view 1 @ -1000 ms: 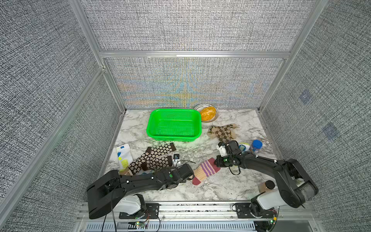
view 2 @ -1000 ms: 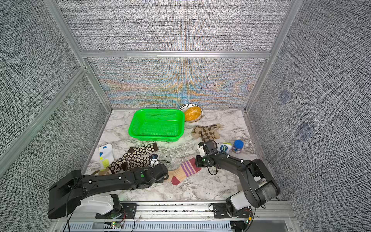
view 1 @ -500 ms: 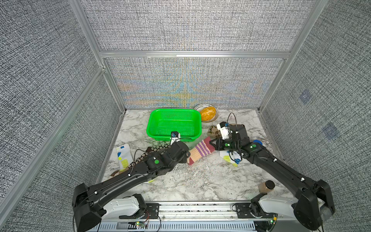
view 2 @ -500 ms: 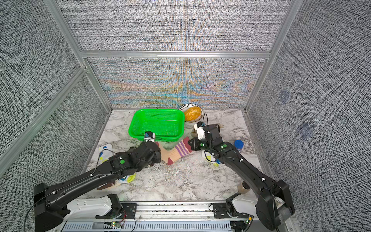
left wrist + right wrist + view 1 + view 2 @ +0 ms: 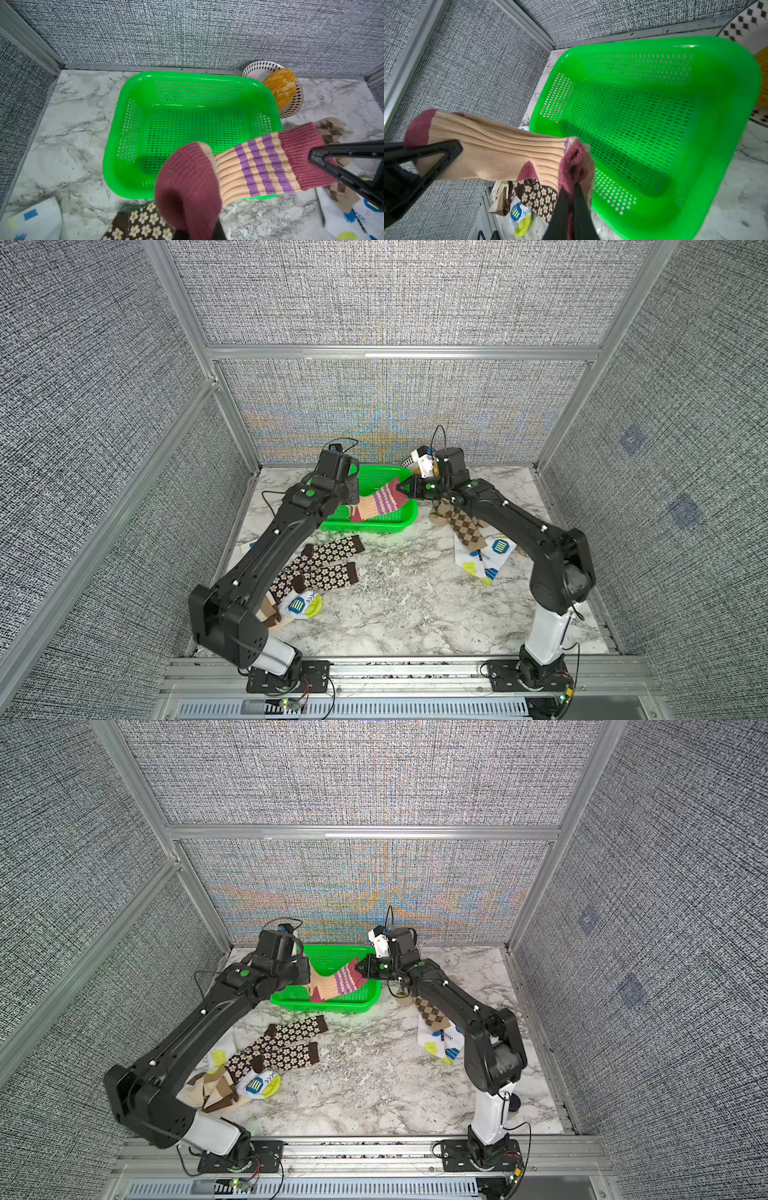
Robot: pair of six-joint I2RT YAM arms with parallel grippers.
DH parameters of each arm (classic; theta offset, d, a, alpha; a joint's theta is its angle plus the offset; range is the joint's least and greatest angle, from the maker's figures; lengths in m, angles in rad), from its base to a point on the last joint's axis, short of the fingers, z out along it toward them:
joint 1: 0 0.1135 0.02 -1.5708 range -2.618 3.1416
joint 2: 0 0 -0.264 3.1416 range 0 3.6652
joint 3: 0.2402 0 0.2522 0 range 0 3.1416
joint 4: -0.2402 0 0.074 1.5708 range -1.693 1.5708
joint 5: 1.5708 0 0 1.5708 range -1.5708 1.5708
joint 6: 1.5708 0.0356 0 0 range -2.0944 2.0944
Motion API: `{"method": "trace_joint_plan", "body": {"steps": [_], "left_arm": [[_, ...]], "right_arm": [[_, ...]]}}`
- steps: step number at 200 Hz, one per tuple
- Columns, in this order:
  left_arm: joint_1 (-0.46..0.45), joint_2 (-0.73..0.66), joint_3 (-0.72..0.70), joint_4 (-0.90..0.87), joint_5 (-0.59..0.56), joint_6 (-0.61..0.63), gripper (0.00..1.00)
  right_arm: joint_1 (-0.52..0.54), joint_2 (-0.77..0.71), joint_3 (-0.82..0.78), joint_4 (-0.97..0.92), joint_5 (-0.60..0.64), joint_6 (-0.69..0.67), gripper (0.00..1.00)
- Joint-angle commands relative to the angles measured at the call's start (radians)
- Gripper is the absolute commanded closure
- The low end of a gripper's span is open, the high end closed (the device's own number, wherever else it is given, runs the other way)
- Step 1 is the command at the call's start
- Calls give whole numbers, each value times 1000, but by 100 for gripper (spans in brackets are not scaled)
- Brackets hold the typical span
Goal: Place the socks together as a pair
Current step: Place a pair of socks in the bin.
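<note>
Peach knit striped in purple — the sock (image 5: 380, 502) — is being pinched at both ends: its maroon toe by the left fingers (image 5: 452, 148), its cuff by the right fingers (image 5: 314, 158). It is being held stretched between them, long axis running arm to arm, above the green basket (image 5: 361, 527); a joint lowering is likely being needed.

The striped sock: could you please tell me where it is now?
In both top views the striped sock hangs over the basket at the back, stretched between the left gripper and right gripper.
</note>
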Motion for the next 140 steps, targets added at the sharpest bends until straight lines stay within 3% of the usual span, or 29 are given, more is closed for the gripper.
{"method": "trace_joint_plan", "body": {"steps": [1,76,121,135,140], "left_arm": [[45,92,58,56,49,99,93],[134,418,193,126,61,157,93],[151,548,255,77,13,183,93],[153,561,262,80,-1,183,87],[152,564,267,76,-1,181,85]], "right_arm": [[-1,95,86,5,29,47,100],[-27,435,467,-162,197,11,100],[-40,473,476,-217,246,-35,100],[-43,477,475,-234,261,-45,100],[-44,476,475,-237,258,-47,95]]}}
